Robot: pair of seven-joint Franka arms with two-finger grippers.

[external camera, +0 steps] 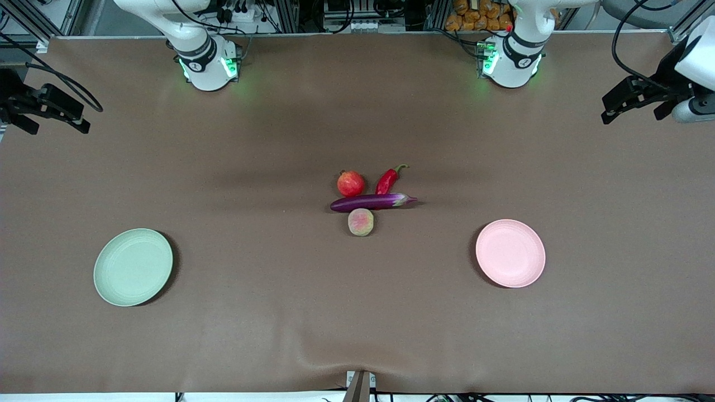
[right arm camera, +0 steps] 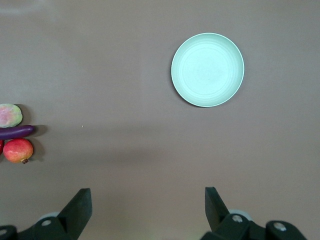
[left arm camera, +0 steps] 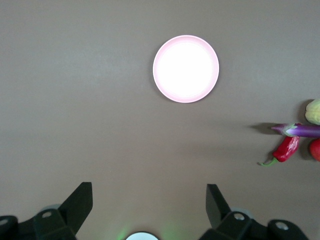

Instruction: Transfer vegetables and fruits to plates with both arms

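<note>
The purple eggplant (external camera: 371,202) lies mid-table. The red pomegranate (external camera: 351,183) and the red chili (external camera: 387,180) lie just farther from the front camera than it, and the peach (external camera: 361,221) lies just nearer, touching it. The pale green plate (external camera: 133,267) sits empty toward the right arm's end, the pale pink plate (external camera: 510,253) empty toward the left arm's end. My left gripper (external camera: 634,114) (left arm camera: 149,192) and my right gripper (external camera: 56,125) (right arm camera: 147,196) hang high, open and empty. The left wrist view shows the pink plate (left arm camera: 186,68), chili (left arm camera: 286,149) and eggplant (left arm camera: 300,130). The right wrist view shows the green plate (right arm camera: 207,69), peach (right arm camera: 10,115) and pomegranate (right arm camera: 18,150).
A brown cover (external camera: 279,335) spans the whole table. The two arm bases (external camera: 208,64) (external camera: 511,61) stand at its edge farthest from the front camera, with green lights. A small metal bracket (external camera: 360,385) sits at the edge nearest that camera.
</note>
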